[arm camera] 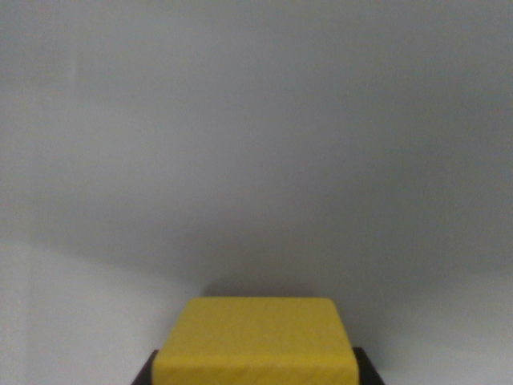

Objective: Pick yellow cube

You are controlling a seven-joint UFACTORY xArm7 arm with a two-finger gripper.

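Observation:
The yellow cube (pixel 256 341) fills the bottom middle of the wrist view, its top face and front edge showing. Only two dark slivers of my gripper (pixel 255 375) show. One finger (pixel 143 374) lies against the cube's left side and the other sits against its right side at the frame's bottom edge. The jaws hug the cube with no gap visible on either side. A soft shadow lies on the surface just behind the cube, so the cube is on the surface or very close to it. The cube's lower part and most of the fingers are cut off by the frame.
A plain pale grey surface (pixel 256 160) takes up the rest of the view, with broad soft shadows across it. No other objects or edges show.

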